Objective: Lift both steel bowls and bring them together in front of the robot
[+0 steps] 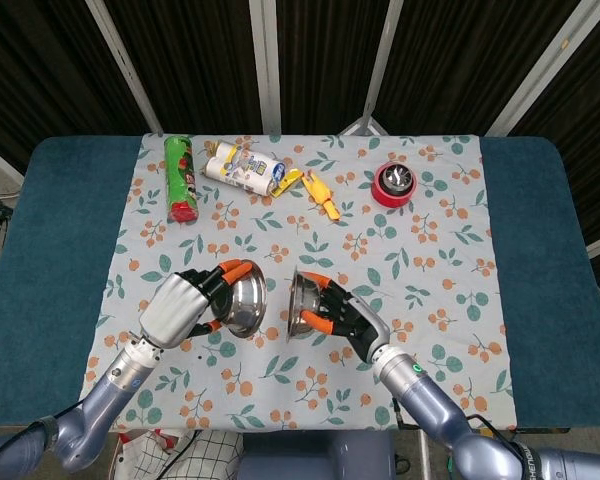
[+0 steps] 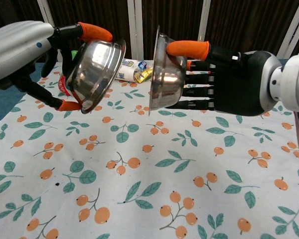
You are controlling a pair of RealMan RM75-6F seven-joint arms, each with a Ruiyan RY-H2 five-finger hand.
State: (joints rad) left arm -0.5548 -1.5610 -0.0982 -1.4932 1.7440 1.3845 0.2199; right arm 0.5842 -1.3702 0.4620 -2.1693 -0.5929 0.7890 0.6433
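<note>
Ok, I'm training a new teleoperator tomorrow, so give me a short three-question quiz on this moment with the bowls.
1. True or false: the two steel bowls are touching.
2. Which hand holds the bowl that stands nearly on edge? A left hand B right hand
3. Fill in: the red-capped green can lies at the ___ far corner of the cloth.

Key
1. False: the left bowl and the right bowl are held above the cloth with a gap between them.
2. B
3. left

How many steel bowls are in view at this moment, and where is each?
2. One steel bowl is held up off the table in the left hand; the other steel bowl is held up in the right hand, rims facing, a gap between. None seems hidden.
</note>
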